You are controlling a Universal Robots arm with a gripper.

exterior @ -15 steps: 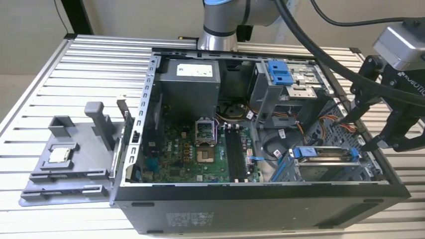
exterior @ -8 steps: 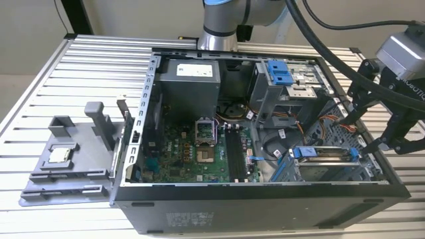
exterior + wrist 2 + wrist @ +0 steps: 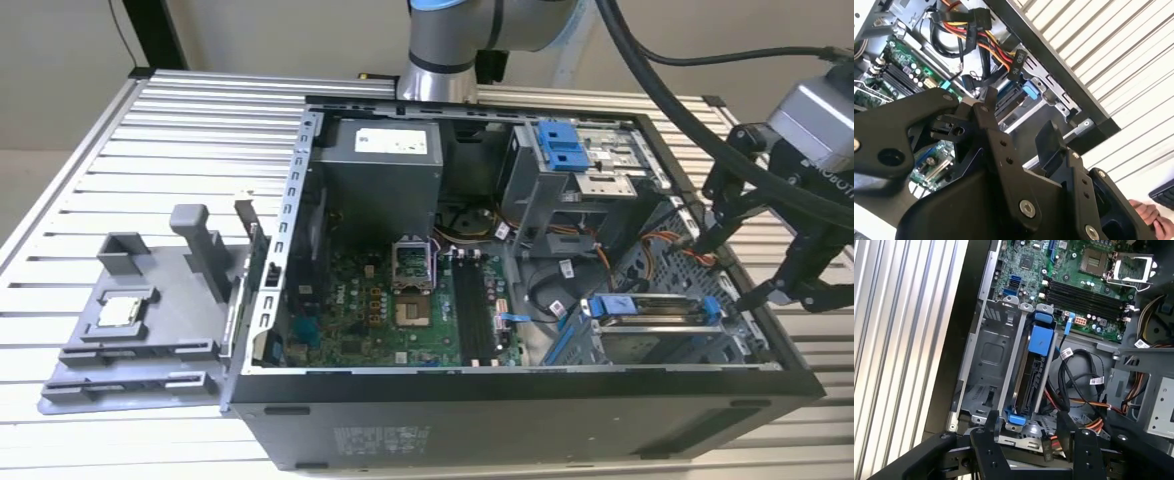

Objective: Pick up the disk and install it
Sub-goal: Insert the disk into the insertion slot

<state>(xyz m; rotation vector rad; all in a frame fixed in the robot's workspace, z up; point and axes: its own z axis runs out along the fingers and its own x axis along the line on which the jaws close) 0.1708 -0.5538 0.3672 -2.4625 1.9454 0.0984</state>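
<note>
Your gripper [image 3: 1026, 419] has its fingers spread wide with nothing clamped between them, and in the exterior view it [image 3: 737, 270] hangs at the right-hand edge of the open computer case [image 3: 534, 420]. You have one disk [image 3: 1034, 377] to mind, and it stands on edge in the drive cage [image 3: 988, 355], low in the case at the exterior view's right [image 3: 654, 310]. Judge the key relation from the first wrist view: the disk's long axis runs straight away from the fingers toward the motherboard [image 3: 1079, 290], its near end with a blue clip lying between the two fingertips but apparently untouched. By my reading it looks seated rather than loose. Count two bays in that cage, one holding the disk and the one beside it bare metal. One arm, one gripper. Well apart, at the exterior view's left, one grey tray [image 3: 147, 350] carries one small square chip [image 3: 120, 310].
</note>
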